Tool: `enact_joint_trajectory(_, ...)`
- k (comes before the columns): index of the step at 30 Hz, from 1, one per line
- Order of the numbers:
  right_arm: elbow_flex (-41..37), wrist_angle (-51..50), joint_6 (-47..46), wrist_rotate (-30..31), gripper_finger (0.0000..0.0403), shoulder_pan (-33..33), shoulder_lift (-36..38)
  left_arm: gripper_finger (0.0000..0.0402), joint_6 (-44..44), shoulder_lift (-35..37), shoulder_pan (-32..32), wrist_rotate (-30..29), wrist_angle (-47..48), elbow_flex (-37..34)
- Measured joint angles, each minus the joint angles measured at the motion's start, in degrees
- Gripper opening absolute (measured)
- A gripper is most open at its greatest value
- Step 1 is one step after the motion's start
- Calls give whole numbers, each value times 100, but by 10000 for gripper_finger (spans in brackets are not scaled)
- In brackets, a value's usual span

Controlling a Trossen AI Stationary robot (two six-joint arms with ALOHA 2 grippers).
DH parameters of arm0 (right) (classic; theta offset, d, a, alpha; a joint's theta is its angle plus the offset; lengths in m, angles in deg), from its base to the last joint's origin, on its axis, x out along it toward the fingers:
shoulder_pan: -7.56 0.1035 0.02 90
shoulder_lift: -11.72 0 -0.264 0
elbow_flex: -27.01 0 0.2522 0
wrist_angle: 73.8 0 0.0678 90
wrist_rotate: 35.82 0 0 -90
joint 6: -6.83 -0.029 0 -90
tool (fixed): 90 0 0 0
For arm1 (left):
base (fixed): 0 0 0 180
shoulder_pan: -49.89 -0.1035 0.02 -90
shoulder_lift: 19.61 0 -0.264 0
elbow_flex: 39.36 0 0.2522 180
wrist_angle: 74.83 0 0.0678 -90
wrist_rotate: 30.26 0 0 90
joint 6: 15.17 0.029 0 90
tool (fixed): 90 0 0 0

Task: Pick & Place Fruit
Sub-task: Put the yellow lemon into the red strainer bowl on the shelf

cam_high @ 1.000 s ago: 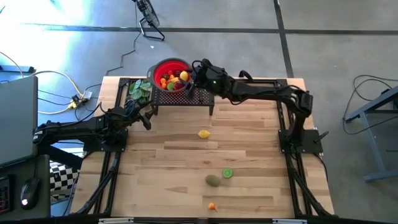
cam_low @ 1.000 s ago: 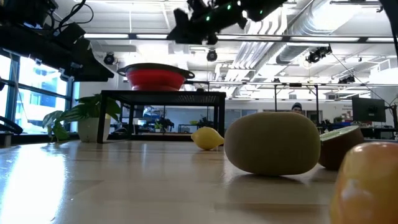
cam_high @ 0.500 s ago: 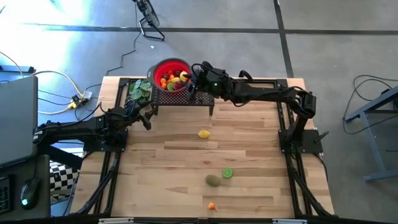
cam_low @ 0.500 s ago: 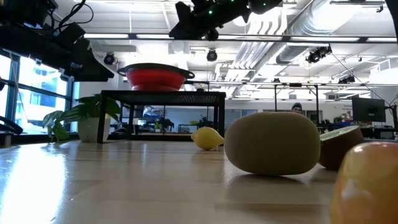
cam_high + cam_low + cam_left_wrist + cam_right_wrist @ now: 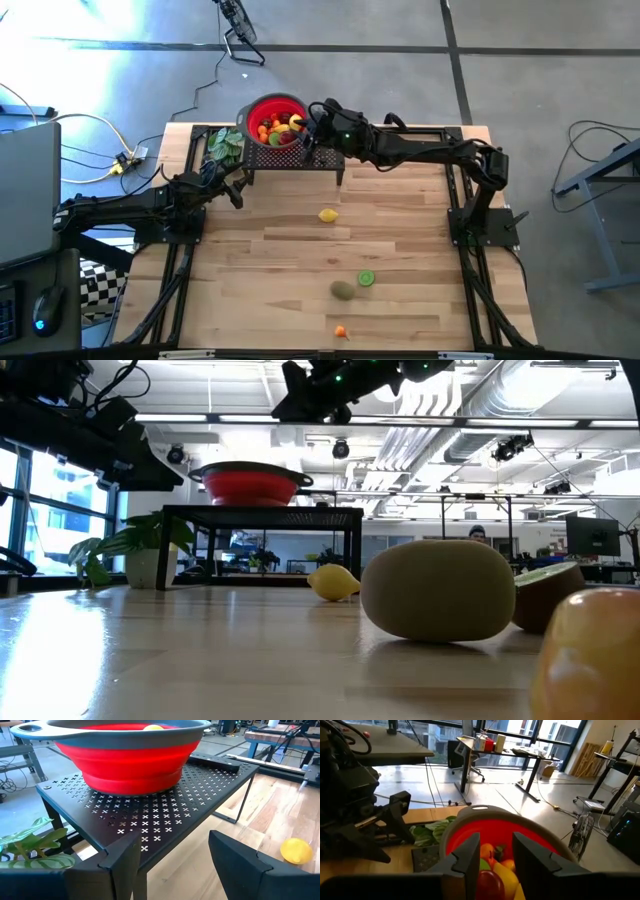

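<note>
- Wooden table (image 5: 400,230) is seen filling the high view; both arm bases are mounted on it, left arm at 9 o'clock, right arm at 3 o'clock.
- Black perforated stand (image 5: 325,158) is placed at the table's 12 o'clock edge; in the left wrist view its cross-punched top (image 5: 165,815) is seen close up.
- Red collapsible bowl (image 5: 262,106) with a grey rim is set on the stand's 11 o'clock end; it is also seen in the low view (image 5: 250,482), the left wrist view (image 5: 130,757) and the right wrist view (image 5: 470,827).
- Right gripper (image 5: 306,128) is held above the bowl's 3 o'clock rim; fingers (image 5: 470,855) are seen a narrow gap apart, nothing between them; fruit is viewed through the gap.
- Left gripper (image 5: 236,190) is parked at 7 o'clock of the stand, well above the table; fingers (image 5: 125,857) are spread apart, empty.
- Green leafy bunch (image 5: 224,146) is laid just at 9 o'clock of the bowl, by the stand.
- Fruit pile (image 5: 278,127) is held in the bowl: yellow, red, orange and green pieces, touching each other.
- Brown kiwi (image 5: 343,290) is left on the table toward 6 o'clock, large in the low view (image 5: 440,590).
- Green kiwi half (image 5: 366,279) is set just at 2 o'clock of the kiwi, cut face up.
- Yellow lemon (image 5: 327,214) is lying at table centre, well apart from the stand; also seen from the left wrist (image 5: 296,851).
- Small orange piece (image 5: 341,331) is nearest the 6 o'clock edge, below the kiwi.
</note>
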Motion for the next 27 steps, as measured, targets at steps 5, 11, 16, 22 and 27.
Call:
enact_joint_trajectory(5, 0, -22, 0, 0, 105, 0, -4, 228, 0, 0, -1, 0, 0, 0)
enact_joint_trajectory(11, 0, -22, -2, 0, 105, 0, -4, 228, 0, 1, -2, 0, 0, 0)
enact_joint_trajectory(16, 0, -22, -2, 0, 105, 6, -4, 228, 0, -1, -2, 0, 0, 0)
enact_joint_trajectory(22, 0, -22, -2, 0, 105, 7, -7, 228, 0, -1, 0, 0, 0, 0)
enact_joint_trajectory(27, 0, -22, -103, -2, 105, 7, -7, 228, 0, 1, 0, 0, 0, 0)
